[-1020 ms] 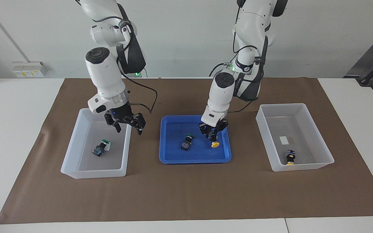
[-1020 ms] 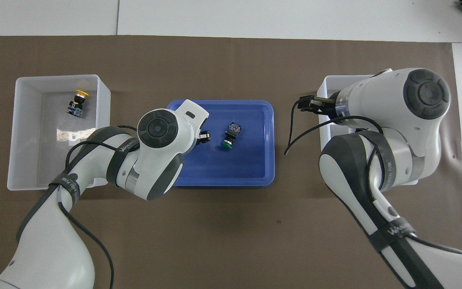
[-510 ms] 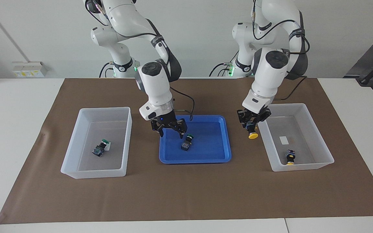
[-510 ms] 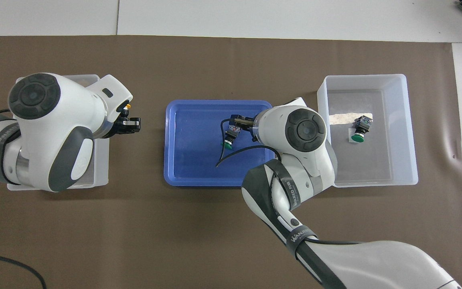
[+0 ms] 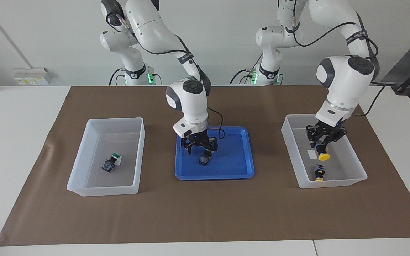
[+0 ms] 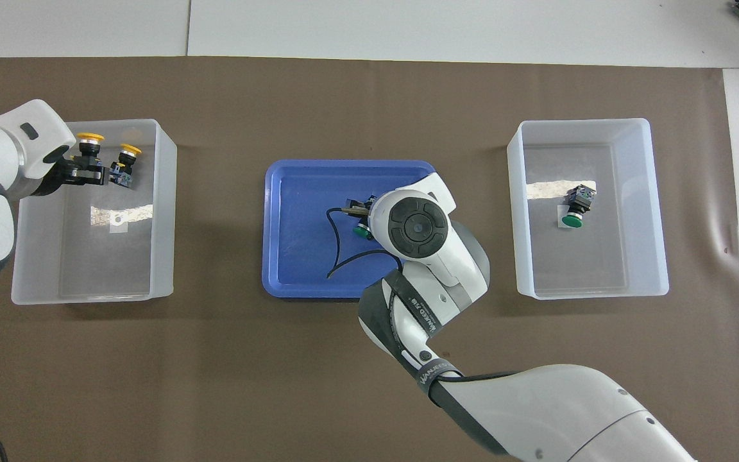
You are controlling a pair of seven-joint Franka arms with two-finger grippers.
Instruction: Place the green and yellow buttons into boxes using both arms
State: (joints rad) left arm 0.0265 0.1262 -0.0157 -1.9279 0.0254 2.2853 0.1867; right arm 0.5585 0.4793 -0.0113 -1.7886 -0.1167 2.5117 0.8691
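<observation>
My left gripper (image 5: 321, 144) is shut on a yellow button (image 5: 322, 155) and holds it, cap sideways, above the box (image 5: 354, 158) at the left arm's end; it also shows in the overhead view (image 6: 89, 145). A second yellow button (image 5: 319, 173) lies in that box. My right gripper (image 5: 200, 147) is open, low over a green button (image 5: 204, 159) lying in the blue tray (image 5: 238, 169), fingers on either side of it. Another green button (image 5: 110, 164) lies in the box (image 5: 84, 167) at the right arm's end.
The two boxes and the blue tray stand in a row on a brown mat (image 5: 205, 213). The right arm's wrist covers most of the tray's green button in the overhead view. A cable loops from the right wrist over the tray (image 6: 334, 256).
The left gripper lifted the yellow button from the tray and carried it over its box. The right gripper moved from its box to the tray and came down over the green button.
</observation>
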